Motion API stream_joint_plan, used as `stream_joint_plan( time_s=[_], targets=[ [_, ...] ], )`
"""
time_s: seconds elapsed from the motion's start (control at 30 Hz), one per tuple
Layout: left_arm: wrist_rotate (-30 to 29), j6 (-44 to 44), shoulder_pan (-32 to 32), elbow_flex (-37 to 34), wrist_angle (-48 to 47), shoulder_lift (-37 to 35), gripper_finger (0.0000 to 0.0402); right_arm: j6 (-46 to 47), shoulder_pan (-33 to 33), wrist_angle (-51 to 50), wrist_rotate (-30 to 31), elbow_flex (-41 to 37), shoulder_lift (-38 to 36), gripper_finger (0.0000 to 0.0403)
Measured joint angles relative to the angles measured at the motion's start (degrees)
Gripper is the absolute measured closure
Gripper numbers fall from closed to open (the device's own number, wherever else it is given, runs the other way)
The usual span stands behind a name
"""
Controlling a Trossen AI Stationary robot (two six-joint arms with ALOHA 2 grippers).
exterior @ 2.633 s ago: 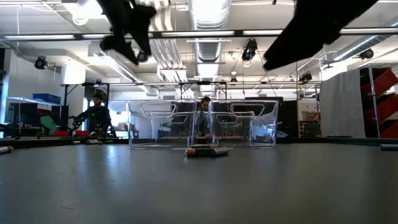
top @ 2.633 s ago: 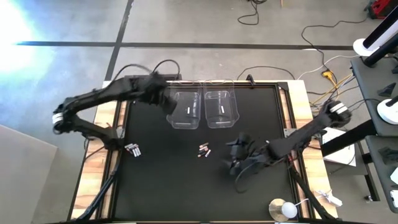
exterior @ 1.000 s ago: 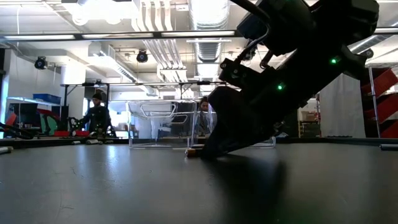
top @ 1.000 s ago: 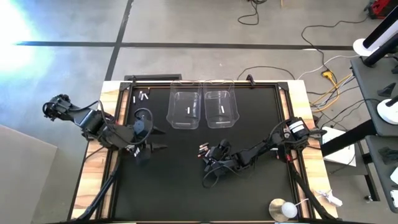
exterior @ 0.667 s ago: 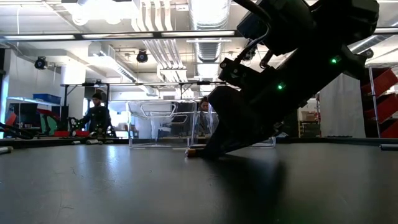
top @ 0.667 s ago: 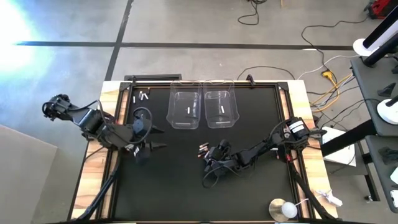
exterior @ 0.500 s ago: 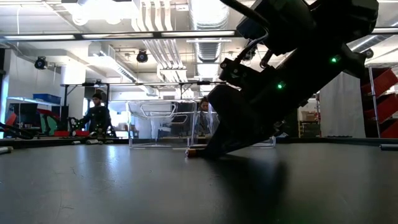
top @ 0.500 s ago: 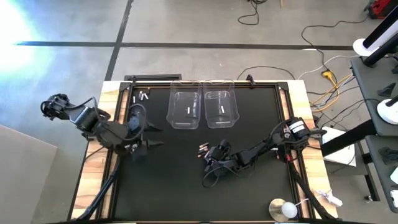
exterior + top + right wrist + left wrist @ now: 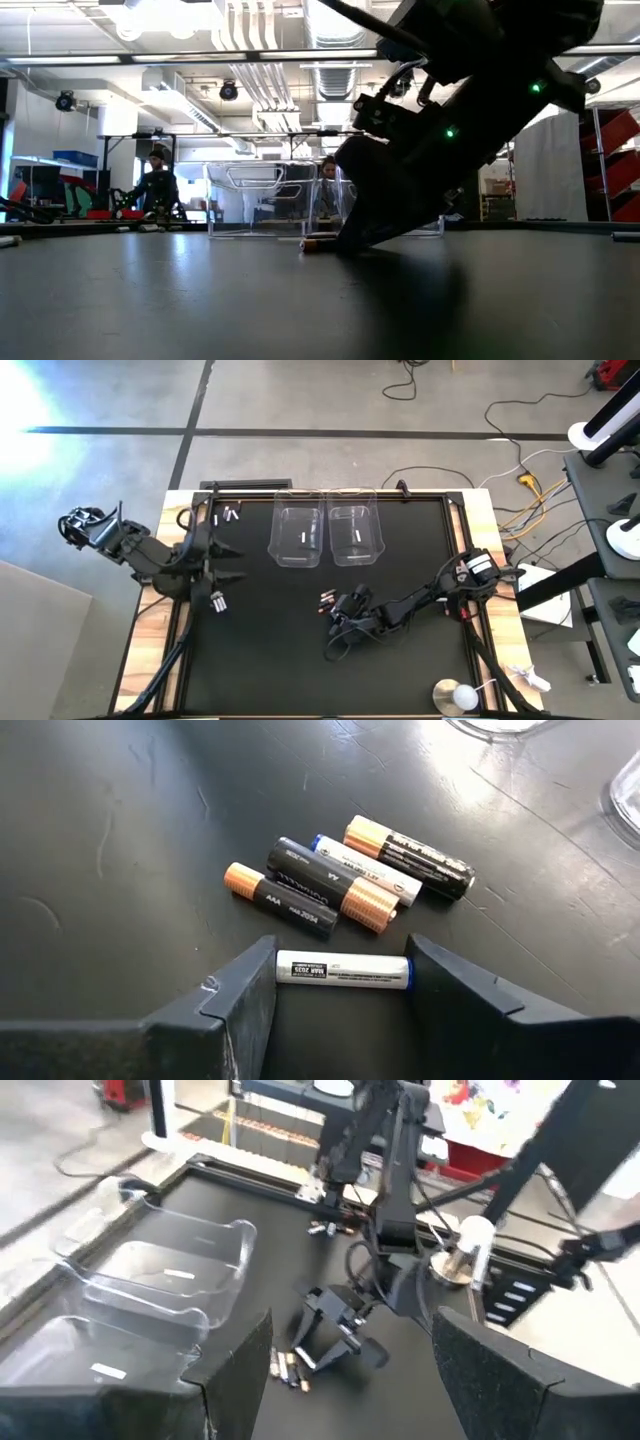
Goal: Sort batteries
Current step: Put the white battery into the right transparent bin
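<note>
white battery lengthwise between right gripper fingers, on mat

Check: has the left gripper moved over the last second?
Yes. In the high view the left gripper has pulled back from the mat interior toward the table's left rail. Its jaws are open.

The near half of the bench lies bare — open passage across it. At centre, the right gripper sits low, its jaws closed end to end on a white battery; 4 more batteries lie just beyond, crowding that side. 2 clear tubs stand side by side at the far edge, blocking low travel there. The left gripper hangs by the left rim, jaws spread, near loose cells.
</note>
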Motion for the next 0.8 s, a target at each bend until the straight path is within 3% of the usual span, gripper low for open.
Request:
stream_joint_plan(
  time_s=[0.3,0.47,0.6,0.8],
  targets=[
    [-0.22,2.14,0.00,0.00,-0.07,-0.01,0.0149,2.93,-0.11,-22.16,-7.28,7.49,-4.05,0.0204],
    [-0.34,5.05,0.00,0.00,0.53,-0.96,0.0149,0.14,-0.48,-40.86,-9.65,16.87,-8.13,0.0205],
    [-3.79,7.81,0.00,0.00,0.45,-2.10,0.0149,-5.03,-2.07,-52.73,-9.43,24.60,-8.90,0.0200],
    [-9.03,9.60,0.02,0.00,1.03,-3.99,0.0149,-16.81,-8.46,-55.19,-10.10,34.92,-10.26,0.0209]
  ],
)
